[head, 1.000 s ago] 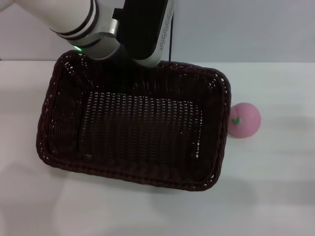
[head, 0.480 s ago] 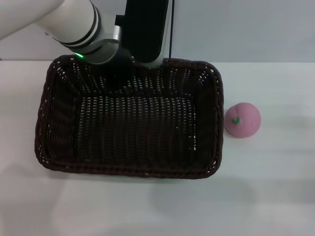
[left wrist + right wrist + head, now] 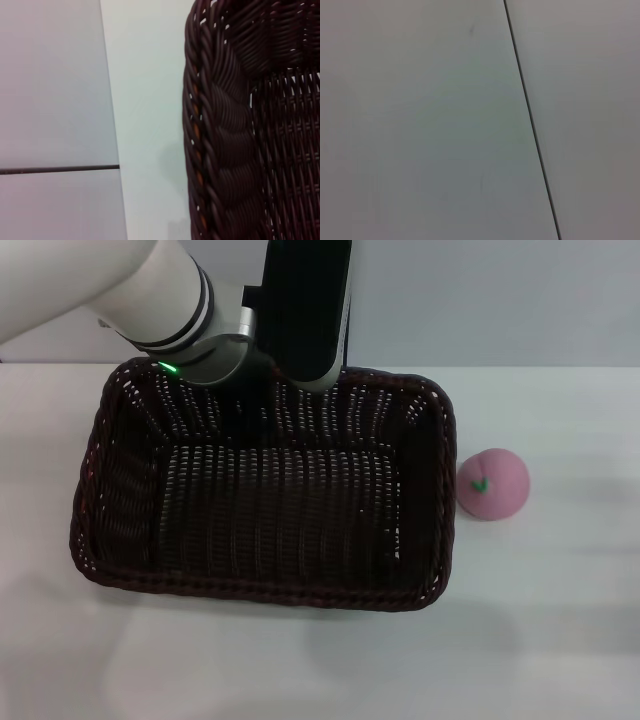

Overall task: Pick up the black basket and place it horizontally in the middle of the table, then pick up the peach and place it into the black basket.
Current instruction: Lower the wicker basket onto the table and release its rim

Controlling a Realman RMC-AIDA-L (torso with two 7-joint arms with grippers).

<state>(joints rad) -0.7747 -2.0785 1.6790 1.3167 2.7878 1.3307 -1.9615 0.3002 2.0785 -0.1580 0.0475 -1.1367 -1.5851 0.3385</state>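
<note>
The black basket [image 3: 262,589] lies lengthwise across the middle of the white table [image 3: 560,630], open side up and empty. My left gripper [image 3: 292,378] is at the middle of its far rim, under the black wrist housing, and is letting go of that rim; its fingers are hidden. The left wrist view shows the braided rim [image 3: 220,150] close up. The pink peach [image 3: 492,483] sits on the table just right of the basket, close to its right wall. My right gripper is out of view.
A grey wall with a dark vertical seam [image 3: 347,335] stands behind the table's far edge. Bare tabletop lies in front of the basket and to the right of the peach. The right wrist view shows only grey panels.
The basket has turned with my left arm from a slanted lie to nearly square with the table and settled lower. The arm has shifted slightly right. The peach has not moved.
</note>
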